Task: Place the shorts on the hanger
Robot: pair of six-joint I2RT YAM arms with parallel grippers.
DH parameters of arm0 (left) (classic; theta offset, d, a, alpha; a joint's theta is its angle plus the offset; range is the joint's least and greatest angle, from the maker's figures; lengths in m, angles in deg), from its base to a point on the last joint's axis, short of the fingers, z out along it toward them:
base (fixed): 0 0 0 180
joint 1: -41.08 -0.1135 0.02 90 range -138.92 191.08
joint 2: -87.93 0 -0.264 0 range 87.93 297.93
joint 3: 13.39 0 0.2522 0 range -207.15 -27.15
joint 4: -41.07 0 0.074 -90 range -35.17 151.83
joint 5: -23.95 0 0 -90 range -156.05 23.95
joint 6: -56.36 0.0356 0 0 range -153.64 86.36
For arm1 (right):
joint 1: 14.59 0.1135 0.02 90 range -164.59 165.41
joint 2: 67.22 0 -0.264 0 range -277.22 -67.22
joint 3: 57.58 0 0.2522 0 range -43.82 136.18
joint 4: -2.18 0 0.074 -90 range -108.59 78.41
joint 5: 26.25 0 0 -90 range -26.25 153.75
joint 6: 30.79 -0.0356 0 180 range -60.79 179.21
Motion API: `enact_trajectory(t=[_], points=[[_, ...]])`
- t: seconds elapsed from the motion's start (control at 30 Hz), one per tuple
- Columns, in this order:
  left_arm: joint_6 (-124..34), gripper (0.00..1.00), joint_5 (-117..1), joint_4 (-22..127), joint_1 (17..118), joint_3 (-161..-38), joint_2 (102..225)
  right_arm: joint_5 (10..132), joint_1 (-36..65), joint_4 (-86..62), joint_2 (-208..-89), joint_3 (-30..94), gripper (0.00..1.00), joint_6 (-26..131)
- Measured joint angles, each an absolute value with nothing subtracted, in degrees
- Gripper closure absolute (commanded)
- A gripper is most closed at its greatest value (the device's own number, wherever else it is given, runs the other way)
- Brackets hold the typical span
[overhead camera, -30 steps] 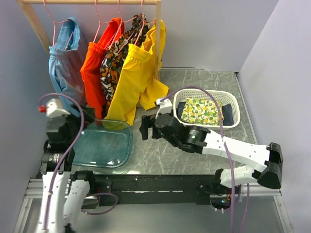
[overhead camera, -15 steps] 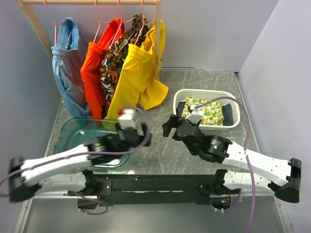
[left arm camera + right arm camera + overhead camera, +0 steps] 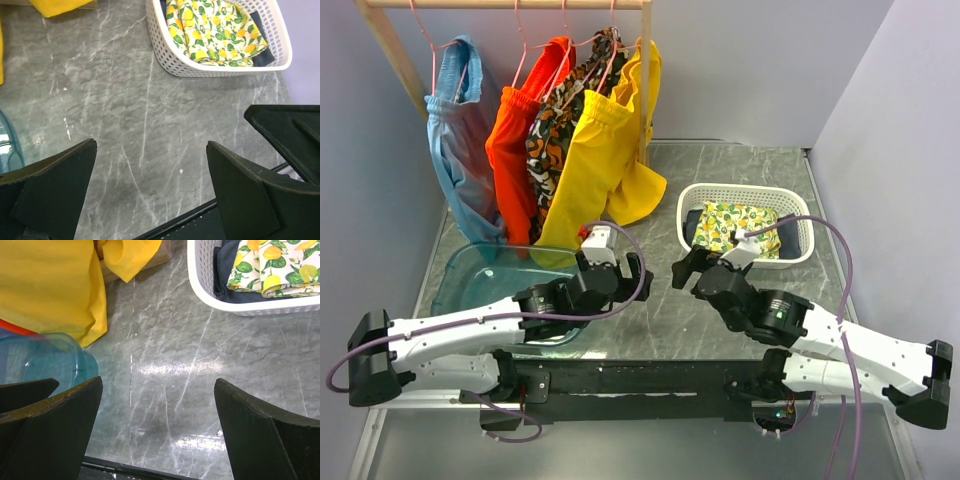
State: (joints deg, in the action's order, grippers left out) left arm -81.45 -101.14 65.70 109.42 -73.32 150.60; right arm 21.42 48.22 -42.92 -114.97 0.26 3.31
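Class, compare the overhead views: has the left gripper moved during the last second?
Yes. The left gripper swung right across the teal tub, from its left side to just past its right edge.

Bright, even overhead light; white glare streaks on table (image 3: 180,367); soft shadows; top view sharp.

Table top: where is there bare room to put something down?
Bare marble lies behind the white basket, and in the middle between the blue tub and the basket, below the left fingers and right fingers. The back left is crowded with hanging garments.
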Motion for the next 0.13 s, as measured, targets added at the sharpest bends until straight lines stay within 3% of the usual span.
enact_trajectory(t=[0.13], points=[[-81.1, 0.04, -100.8, 65.0, 109.4, -73.1, 150.3, 21.1, 48.2, -42.7, -114.9, 0.2, 0.00, 3.3]])
